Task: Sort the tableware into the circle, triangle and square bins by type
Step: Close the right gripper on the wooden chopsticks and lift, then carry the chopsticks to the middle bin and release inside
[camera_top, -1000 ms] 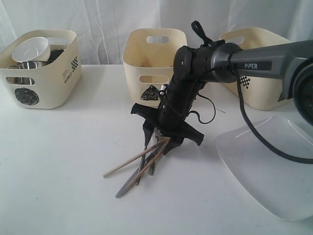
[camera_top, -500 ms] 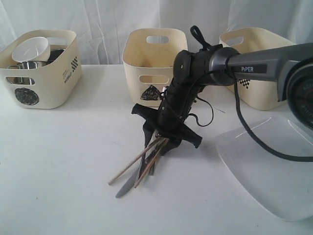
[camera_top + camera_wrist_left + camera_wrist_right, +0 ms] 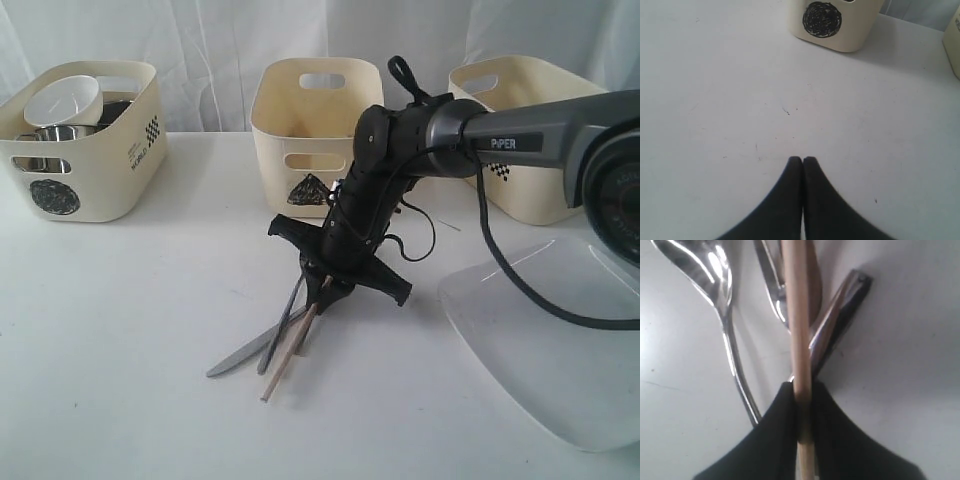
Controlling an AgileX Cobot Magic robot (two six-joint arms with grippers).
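Since 1 s ago the chopsticks (image 3: pixel 290 350) have swung – the two sticks that splayed left now read as one pale line, low end on the tabletop (image 3: pixel 150 300), and the knife (image 3: pixel 235 360) lies further left. R pincer (image 3: pixel 322 288) sits low over the cutlery, clamped on the chopsticks; its wrist cam shows a stick pinched between the black fingers (image 3: pixel 777 430), w/ the spoon (image 3: pixel 715 270) lying beside it. L pincer (image 3: pixel 802 161) is closed on nothing, above bare tabletop near the circle bin (image 3: pixel 832 20). That bin holds a white bowl (image 3: pixel 62 100) & steel ware. Triangle bin (image 3: pixel 305 130) stands behind the R arm – plate (image 3: pixel 550 340) at right.
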